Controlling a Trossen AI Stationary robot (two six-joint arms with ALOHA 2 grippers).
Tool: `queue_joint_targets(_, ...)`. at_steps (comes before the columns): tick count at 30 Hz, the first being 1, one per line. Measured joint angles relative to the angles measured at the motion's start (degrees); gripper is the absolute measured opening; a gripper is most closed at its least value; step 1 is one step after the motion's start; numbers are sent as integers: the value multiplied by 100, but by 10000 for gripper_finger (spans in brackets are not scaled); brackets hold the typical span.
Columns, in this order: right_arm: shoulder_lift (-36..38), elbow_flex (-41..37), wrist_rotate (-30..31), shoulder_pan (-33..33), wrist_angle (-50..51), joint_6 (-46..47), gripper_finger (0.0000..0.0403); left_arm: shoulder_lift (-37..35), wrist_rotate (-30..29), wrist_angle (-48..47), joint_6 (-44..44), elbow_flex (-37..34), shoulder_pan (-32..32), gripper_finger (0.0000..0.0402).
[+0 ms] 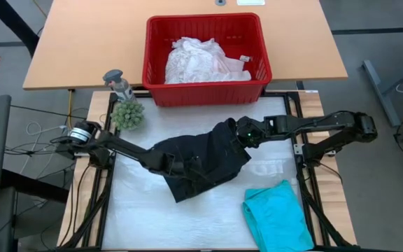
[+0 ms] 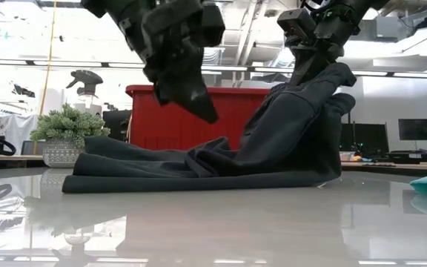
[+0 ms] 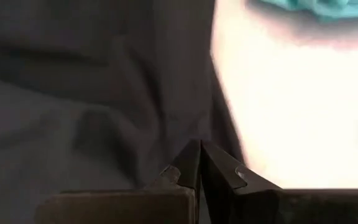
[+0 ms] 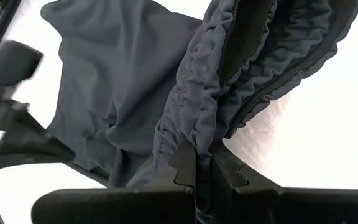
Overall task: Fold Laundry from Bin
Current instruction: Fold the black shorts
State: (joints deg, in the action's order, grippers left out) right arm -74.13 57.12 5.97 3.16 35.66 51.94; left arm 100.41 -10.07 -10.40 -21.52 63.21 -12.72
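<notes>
Black garment [image 1: 205, 159], gathered edge hidden between right gripper [image 4: 202, 163] fingers.

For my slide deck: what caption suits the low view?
Right claw lifts one end of the black garment off the table; red bin behind.

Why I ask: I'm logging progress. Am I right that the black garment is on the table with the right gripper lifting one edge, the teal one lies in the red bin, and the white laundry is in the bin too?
Not quite: the high view shows the teal garment on the table, not in the red bin. The rest stands: right gripper lifts the black garment, white laundry sits in the bin.
</notes>
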Motion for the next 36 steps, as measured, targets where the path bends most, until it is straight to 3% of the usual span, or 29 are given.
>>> queue_joint_targets(4,0,0,-1,0,-41,-7,38,9,36,593,9,-215,92,0)
queue_joint_targets(11,0,0,-5,0,-74,-87,38,10,212,690,162,-252,323,0)
queue_joint_targets(19,-1,0,-8,0,-160,-162,38,238,984,1059,338,-224,541,0)
queue_joint_targets(36,-4,0,-134,76,-202,-466,38,1516,1494,937,642,1143,779,0)
